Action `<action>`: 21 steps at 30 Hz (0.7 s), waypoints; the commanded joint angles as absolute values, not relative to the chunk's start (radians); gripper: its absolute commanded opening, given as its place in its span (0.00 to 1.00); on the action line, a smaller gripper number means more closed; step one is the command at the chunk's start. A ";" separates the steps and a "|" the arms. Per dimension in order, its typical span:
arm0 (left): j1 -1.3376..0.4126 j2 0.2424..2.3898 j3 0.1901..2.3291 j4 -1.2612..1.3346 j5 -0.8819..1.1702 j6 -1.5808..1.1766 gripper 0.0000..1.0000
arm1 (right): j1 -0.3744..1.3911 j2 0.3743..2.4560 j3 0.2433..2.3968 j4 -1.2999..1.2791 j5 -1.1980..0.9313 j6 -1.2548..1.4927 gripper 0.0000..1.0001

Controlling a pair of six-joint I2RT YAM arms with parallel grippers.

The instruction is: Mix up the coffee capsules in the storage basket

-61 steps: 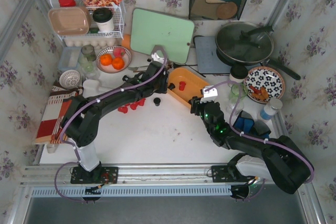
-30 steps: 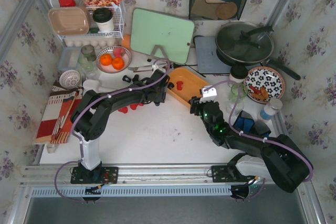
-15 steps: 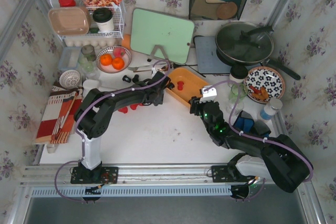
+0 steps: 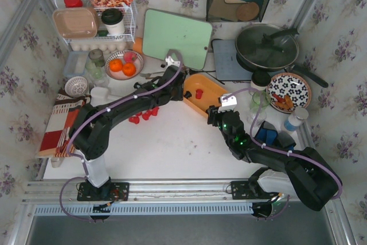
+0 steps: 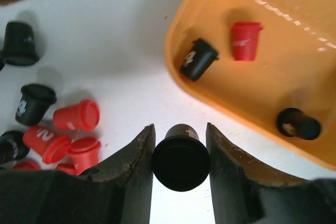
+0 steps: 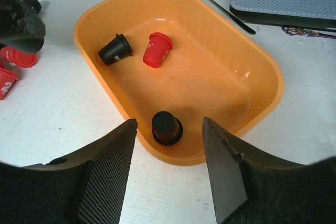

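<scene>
A black capsule (image 5: 181,156) is gripped between the jaws of the left tool (image 5: 180,132), above bare bench (image 5: 121,56) just outside the rim of the storage basket (image 5: 252,93). Two black capsules and a red capsule (image 5: 245,40) are seen inside it — most of its floor is free. Loose coffee capsules (image 5: 76,115) are clustered on the bench well to its left. The right tool (image 6: 168,127) is held open over the basket's near rim.

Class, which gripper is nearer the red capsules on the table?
Left. The left gripper, holding a black capsule, hangs beside the red capsules; the right gripper sits at the near end of the orange basket, farther off.
</scene>
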State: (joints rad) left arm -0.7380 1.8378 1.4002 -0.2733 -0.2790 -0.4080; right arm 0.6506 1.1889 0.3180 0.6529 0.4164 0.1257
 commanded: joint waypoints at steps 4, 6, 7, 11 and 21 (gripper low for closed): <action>-0.738 1.899 1.520 -0.206 -0.192 -0.342 0.29 | 0.650 1.183 0.324 0.675 0.418 0.130 0.60; -0.738 1.923 1.541 -0.187 -0.166 -0.341 0.30 | 0.649 1.180 0.324 0.673 0.418 0.131 0.60; -0.738 1.934 1.551 -0.177 -0.153 -0.341 0.30 | 0.650 1.180 0.324 0.674 0.418 0.131 0.60; -0.738 2.007 1.627 -0.201 -0.132 -0.334 0.33 | 0.650 1.180 0.324 0.673 0.417 0.130 0.61; -0.738 2.115 1.753 -0.298 -0.091 -0.333 0.53 | 0.650 1.178 0.327 0.668 0.414 0.130 0.60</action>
State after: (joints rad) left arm -0.7376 2.1082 1.7405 -0.2722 -0.1081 -0.3435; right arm 0.6506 1.1831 0.3183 0.6521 0.4164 0.1257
